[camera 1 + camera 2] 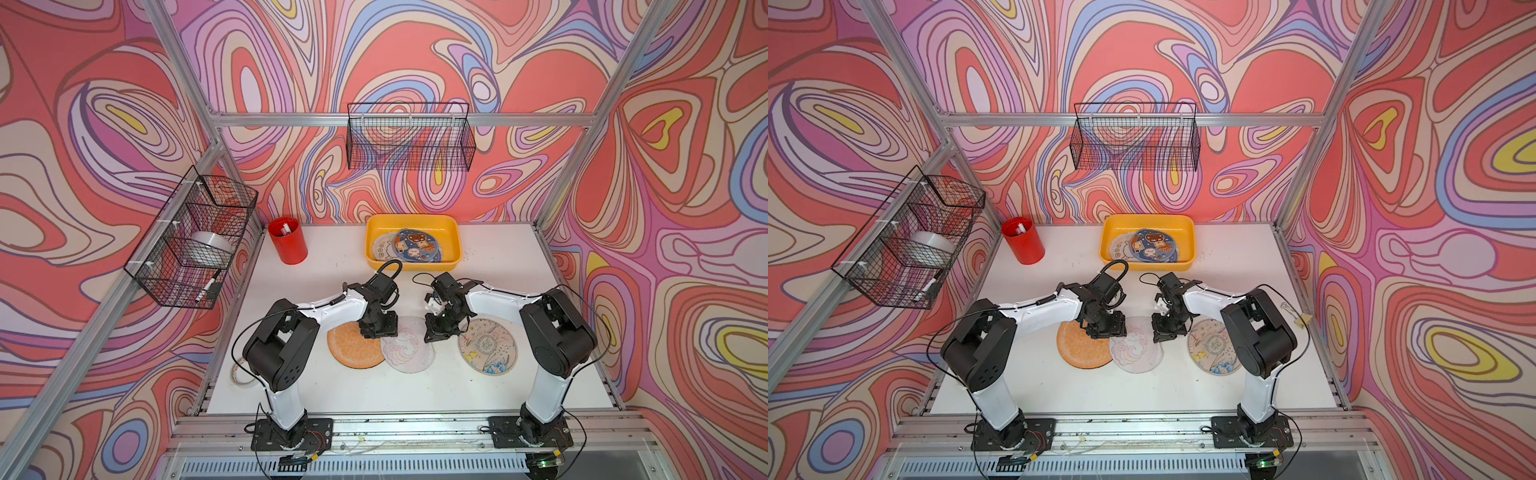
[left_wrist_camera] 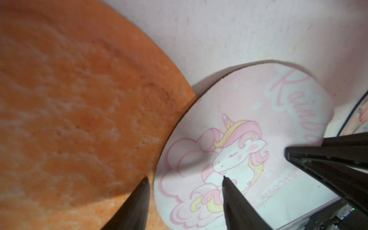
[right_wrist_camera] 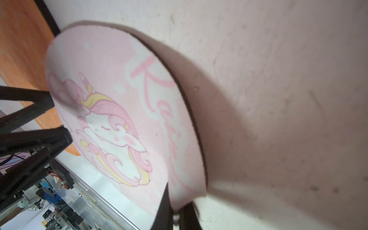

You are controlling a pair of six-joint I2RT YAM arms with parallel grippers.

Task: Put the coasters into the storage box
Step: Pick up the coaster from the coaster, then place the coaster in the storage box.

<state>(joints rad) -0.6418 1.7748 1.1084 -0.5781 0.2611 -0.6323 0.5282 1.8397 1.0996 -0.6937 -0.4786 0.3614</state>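
Note:
A pink unicorn coaster [image 1: 409, 351] lies mid-table between a textured orange coaster [image 1: 353, 347] and a pale printed coaster [image 1: 488, 347]. My right gripper [image 3: 176, 213] is shut on the unicorn coaster's [image 3: 111, 111] rim, and that side is raised off the table. My left gripper [image 2: 185, 177] is open, its fingers straddling the spot where the orange coaster [image 2: 79, 119] meets the unicorn coaster [image 2: 239, 139]. The yellow storage box [image 1: 455, 245] stands at the back with several coasters [image 1: 417, 245] in it, a blue one on top.
A red cup [image 1: 287, 240] stands left of the box. Black wire baskets hang on the left wall [image 1: 195, 237] and the back wall [image 1: 409, 137]. A tape ring [image 1: 241, 374] lies at the table's left edge by the left arm.

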